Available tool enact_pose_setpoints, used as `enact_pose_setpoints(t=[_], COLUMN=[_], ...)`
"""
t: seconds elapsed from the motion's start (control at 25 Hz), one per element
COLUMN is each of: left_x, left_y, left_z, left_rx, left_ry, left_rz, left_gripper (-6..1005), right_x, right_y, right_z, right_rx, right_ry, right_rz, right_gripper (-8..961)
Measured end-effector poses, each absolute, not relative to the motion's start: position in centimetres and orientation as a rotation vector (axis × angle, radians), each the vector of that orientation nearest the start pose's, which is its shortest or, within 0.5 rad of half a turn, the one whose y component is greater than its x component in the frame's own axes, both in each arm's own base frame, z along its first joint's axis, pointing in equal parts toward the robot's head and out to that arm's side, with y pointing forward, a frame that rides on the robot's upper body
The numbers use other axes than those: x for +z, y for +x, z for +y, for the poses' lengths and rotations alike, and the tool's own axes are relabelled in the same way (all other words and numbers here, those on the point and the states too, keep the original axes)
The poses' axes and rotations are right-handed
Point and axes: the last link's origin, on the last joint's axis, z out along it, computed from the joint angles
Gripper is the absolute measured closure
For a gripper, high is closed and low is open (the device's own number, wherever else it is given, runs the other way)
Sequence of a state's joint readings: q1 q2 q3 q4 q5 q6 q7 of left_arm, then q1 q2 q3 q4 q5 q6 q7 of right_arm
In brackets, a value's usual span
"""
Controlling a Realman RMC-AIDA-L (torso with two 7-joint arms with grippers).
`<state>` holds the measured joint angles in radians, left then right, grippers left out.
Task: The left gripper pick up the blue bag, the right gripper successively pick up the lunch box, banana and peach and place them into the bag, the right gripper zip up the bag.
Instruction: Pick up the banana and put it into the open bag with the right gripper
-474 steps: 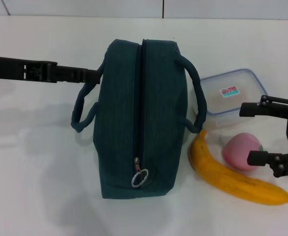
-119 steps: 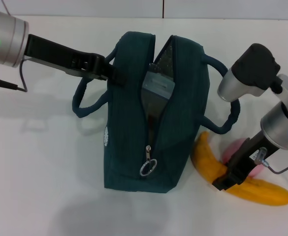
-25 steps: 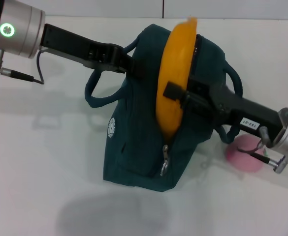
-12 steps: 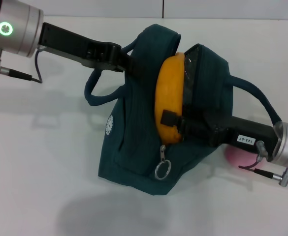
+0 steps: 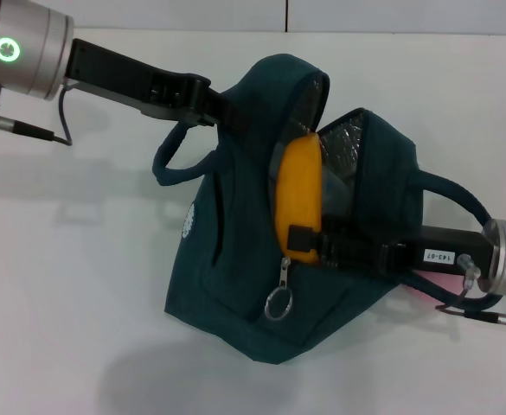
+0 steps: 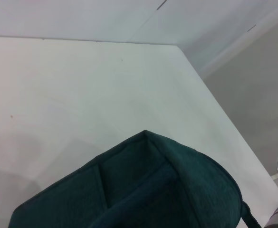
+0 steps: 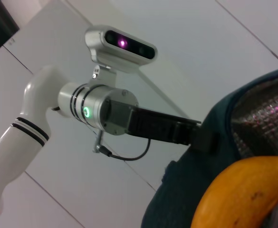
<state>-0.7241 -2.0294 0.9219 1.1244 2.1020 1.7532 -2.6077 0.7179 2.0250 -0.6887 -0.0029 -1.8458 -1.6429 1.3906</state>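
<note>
The blue bag (image 5: 235, 251) leans on the white table with its zip open, showing silver lining (image 5: 343, 160). My left gripper (image 5: 220, 107) is shut on the bag's upper left rim, beside a handle (image 5: 170, 164). My right gripper (image 5: 303, 243) reaches in from the right and is shut on the banana (image 5: 298, 190), which stands mostly inside the opening. The right wrist view shows the banana (image 7: 243, 194) close up against the bag (image 7: 186, 199). The left wrist view shows bag fabric (image 6: 143, 185), the table and the wall. The lunch box is hidden. The peach is hidden behind my right arm.
A zip pull ring (image 5: 278, 303) hangs at the near end of the opening. The bag's other handle (image 5: 460, 199) loops under my right arm (image 5: 443, 255). The table (image 5: 80, 285) stretches left and in front of the bag.
The banana has gone from the table into the bag's opening with my right gripper. The bag has spread open and slumped to the right. The peach is now covered.
</note>
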Motion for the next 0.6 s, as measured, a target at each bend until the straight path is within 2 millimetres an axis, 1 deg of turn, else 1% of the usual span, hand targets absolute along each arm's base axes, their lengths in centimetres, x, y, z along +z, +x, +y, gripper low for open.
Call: enact_pose_setpoints(t=[0.2,0.36,0.6], left_x=[4.9,4.9,5.0], left_y=[-14.4,-14.5,-14.5], left_z=[36.9,36.9,36.9], left_rx=[-0.346,-0.345,-0.347], left_ry=[-2.741,-2.737,-2.734], left_rz=[-1.472,-1.475,-1.475], left_gripper=[928,928,927], right_x=[-6.0,-5.3,-4.3], right_y=[21.7,22.2,22.6], right_z=[30.1,30.4,30.5], right_rx=[1.214,1.194,1.141], right_ry=[-2.805,-2.79,-2.82], right_rz=[1.23,1.277,1.324], right_gripper=[522,521,521])
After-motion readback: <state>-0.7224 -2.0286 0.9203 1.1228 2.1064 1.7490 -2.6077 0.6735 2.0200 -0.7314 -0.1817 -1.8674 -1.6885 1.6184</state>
